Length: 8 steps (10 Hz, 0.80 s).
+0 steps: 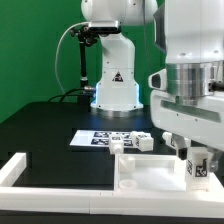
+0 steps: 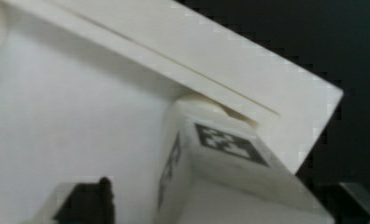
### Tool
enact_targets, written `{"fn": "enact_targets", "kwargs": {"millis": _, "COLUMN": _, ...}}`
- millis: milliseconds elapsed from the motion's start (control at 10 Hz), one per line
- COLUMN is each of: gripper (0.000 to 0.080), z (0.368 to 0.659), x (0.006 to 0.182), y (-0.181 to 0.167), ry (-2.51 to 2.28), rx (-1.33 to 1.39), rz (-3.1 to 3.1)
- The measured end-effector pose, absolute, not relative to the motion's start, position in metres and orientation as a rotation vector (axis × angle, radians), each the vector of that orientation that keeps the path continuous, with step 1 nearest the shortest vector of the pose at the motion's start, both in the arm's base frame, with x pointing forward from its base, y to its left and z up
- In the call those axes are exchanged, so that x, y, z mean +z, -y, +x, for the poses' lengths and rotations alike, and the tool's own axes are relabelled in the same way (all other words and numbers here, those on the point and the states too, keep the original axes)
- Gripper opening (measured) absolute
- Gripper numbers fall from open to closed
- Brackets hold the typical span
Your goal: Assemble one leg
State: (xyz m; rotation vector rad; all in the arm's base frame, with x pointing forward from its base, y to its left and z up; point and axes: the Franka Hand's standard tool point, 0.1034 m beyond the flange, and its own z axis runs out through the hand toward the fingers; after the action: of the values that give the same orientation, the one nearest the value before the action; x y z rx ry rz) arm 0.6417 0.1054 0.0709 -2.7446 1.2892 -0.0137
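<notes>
A white leg [image 2: 235, 165] with a black-and-white tag on its side stands with its end against a corner of the white tabletop [image 2: 93, 90]. My gripper [image 2: 217, 208] straddles the leg. A dark finger [image 2: 89, 200] shows on each side with a gap to the leg, so the jaws stand open around it. In the exterior view my gripper [image 1: 193, 152] hangs low over the right end of the tabletop [image 1: 145, 172], and the tagged leg [image 1: 198, 168] shows just under it. The leg's joint with the tabletop shows in the wrist view.
The marker board [image 1: 100, 137] lies behind the tabletop, with other small white parts [image 1: 135, 143] by its right end. A white wall piece [image 1: 15, 168] runs along the exterior view's left. The robot base [image 1: 112, 85] stands at the back.
</notes>
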Motion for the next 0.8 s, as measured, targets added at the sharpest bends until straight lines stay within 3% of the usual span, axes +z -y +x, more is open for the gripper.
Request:
{"fn": "enact_targets", "kwargs": {"millis": 100, "gripper": 0.0584, "z": 0.641, "x": 0.072, "y": -0.107, "ry": -1.046, "rx": -0.025, "rz": -2.846}}
{"fn": "enact_targets", "kwargs": {"millis": 200, "gripper": 0.0636, "z": 0.64, "x": 0.072, "y": -0.111, "ry": -0.843, "rx": -0.031, "rz": -2.911}}
{"fn": "enact_targets", "kwargs": {"millis": 500, "gripper": 0.0649, "z": 0.641, "x": 0.071, "y": -0.109, "ry": -0.619, "rx": -0.046, "rz": -2.97}}
{"fn": "enact_targets", "kwargs": {"millis": 700, "gripper": 0.0649, "z": 0.644, "x": 0.075, "y": -0.12, "ry": -0.002, "rx": -0.11, "rz": -3.086}}
{"fn": "enact_targets", "kwargs": {"millis": 800, "gripper": 0.0564, "z": 0.644, "x": 0.074, "y": -0.117, "ry": -0.026, "rx": -0.108, "rz": -3.086}}
